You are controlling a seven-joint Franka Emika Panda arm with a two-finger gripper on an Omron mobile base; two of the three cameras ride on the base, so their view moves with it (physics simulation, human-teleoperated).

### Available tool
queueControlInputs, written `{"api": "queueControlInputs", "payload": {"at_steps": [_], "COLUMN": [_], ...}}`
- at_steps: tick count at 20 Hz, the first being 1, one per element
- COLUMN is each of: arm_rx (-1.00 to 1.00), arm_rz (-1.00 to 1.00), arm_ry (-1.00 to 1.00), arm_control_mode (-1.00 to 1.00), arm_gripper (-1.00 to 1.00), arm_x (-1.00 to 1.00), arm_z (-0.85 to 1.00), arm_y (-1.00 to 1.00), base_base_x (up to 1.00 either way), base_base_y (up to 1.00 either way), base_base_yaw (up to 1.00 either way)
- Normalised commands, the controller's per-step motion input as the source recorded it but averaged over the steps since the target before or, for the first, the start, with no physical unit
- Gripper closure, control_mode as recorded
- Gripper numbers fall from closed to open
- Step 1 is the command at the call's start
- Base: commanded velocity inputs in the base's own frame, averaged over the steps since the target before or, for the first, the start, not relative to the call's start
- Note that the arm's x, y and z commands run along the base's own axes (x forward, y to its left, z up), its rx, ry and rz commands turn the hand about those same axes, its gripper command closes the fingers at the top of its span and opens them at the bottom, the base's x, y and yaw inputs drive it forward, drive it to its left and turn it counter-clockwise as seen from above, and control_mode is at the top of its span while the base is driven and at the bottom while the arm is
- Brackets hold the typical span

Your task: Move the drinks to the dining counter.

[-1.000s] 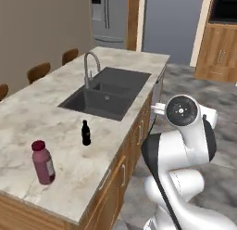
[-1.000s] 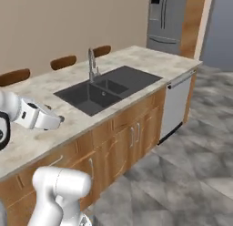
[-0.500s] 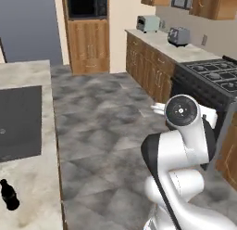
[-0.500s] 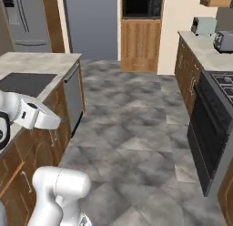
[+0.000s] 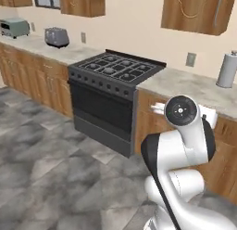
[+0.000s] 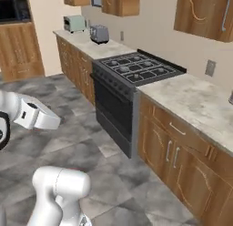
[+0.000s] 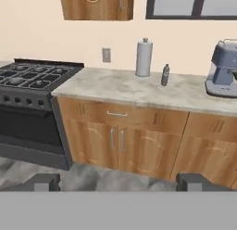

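Landmark: black gas stove (image 7: 32, 80) set into a beige veined marble counter (image 7: 125, 87) over wooden cabinets (image 7: 118, 143). Right of the stove along that counter stands a tall grey cylindrical canister with a knob (image 7: 144, 57); just right of it, a small clear grey-blue water bottle (image 7: 165, 75), upright, near the wall. Further right, a blue-grey coffee machine (image 7: 223, 69). Beyond the stove's other side, a grey toaster (image 6: 99, 33). Gripper (image 7: 118, 182) hangs in front of the cabinets, fingers spread wide, empty.

One water bottle (image 7: 165, 75), one canister (image 7: 144, 57), two toasters (image 6: 99, 34), one stove (image 6: 136, 68).
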Motion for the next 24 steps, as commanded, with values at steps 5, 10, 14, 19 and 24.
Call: {"api": "queueControlInputs", "payload": {"at_steps": [5, 10, 14, 19, 24], "arm_rx": [0.0, 0.0, 0.0, 0.0, 0.0], "arm_rz": [0.0, 0.0, 0.0, 0.0, 0.0], "arm_ry": [0.0, 0.0, 0.0, 0.0, 0.0], "arm_control_mode": [1.0, 1.0, 1.0, 1.0, 1.0], "arm_gripper": [-1.0, -1.0, -1.0, -1.0, -1.0], "arm_x": [0.0, 0.0, 0.0, 0.0, 0.0], "arm_z": [0.0, 0.0, 0.0, 0.0, 0.0], "arm_y": [0.0, 0.0, 0.0, 0.0, 0.0], "base_base_x": [-0.12, 0.11, 0.8, 1.0, 0.76], "base_base_y": [0.0, 0.0, -0.04, -0.19, -0.39], "base_base_yaw": [-0.77, -0.44, -0.11, -0.08, -0.2]}}
